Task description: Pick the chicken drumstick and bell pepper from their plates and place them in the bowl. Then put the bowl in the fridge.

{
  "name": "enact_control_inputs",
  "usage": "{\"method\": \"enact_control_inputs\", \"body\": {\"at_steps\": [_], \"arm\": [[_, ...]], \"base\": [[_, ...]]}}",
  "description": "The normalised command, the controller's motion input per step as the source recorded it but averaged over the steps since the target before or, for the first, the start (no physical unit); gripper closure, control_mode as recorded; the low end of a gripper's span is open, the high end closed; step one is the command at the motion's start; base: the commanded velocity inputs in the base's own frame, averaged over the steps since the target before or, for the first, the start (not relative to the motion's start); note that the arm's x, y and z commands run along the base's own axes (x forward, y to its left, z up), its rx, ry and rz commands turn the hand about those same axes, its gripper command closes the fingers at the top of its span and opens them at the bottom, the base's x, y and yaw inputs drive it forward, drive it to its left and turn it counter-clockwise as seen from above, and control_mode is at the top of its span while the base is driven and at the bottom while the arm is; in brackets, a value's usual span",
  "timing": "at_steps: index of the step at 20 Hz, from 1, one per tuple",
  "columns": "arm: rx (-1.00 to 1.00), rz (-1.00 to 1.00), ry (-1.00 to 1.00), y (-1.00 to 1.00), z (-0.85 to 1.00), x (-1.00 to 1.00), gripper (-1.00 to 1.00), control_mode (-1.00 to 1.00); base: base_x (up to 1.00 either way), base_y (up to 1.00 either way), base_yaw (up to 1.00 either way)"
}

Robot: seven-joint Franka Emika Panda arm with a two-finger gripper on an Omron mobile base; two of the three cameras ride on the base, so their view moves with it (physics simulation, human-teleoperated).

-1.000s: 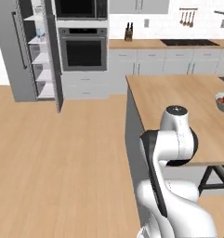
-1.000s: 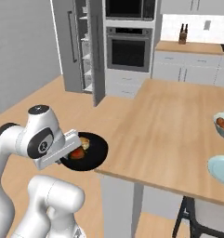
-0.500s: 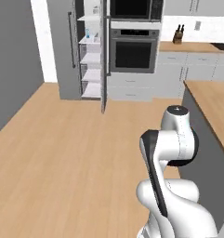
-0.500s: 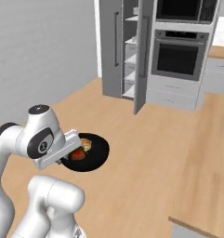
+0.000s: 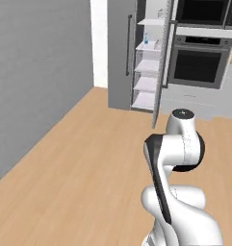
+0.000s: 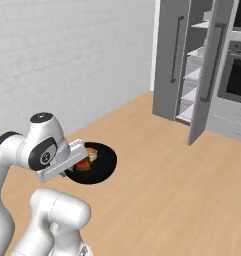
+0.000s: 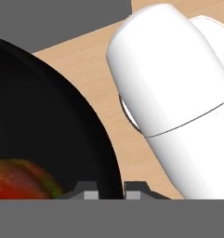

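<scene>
My gripper (image 7: 111,192) is shut on the rim of the black bowl (image 7: 48,125), with one fingertip on each side of the rim. In the right base view the bowl (image 6: 103,165) hangs level above the floor beside the arm. Inside it lie the golden-brown chicken drumstick (image 6: 92,152) and the red bell pepper (image 6: 83,164). The hand view shows the bell pepper (image 7: 13,180) at the lower left. The grey fridge (image 6: 169,60) stands ahead with its door (image 6: 208,75) open and white shelves (image 5: 148,65) showing. The plates are out of view.
Black wall ovens (image 5: 201,60) stand right of the fridge. A grey wall (image 5: 35,77) runs along the left, seen as white brick (image 6: 67,60) in the right base view. Bare wooden floor (image 5: 88,158) lies between me and the fridge.
The base has driven away from the counter, so both base views have swung round; the fridge is now nearer and more central. The bowl stays in the gripper, unchanged relative to the arm.
</scene>
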Motion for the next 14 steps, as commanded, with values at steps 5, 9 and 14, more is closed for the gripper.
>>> {"method": "enact_control_inputs", "body": {"at_steps": [5,9,14], "arm": [[0.00,0.00,0.00,0.00,0.00,0.00,1.00,1.00],[0.00,0.00,0.00,0.00,0.00,0.00,1.00,1.00],[0.00,0.00,0.00,0.00,0.00,0.00,1.00,1.00]], "base": [[1.00,0.03,0.07],[1.00,0.39,-0.43],[1.00,0.72,-0.37]]}}
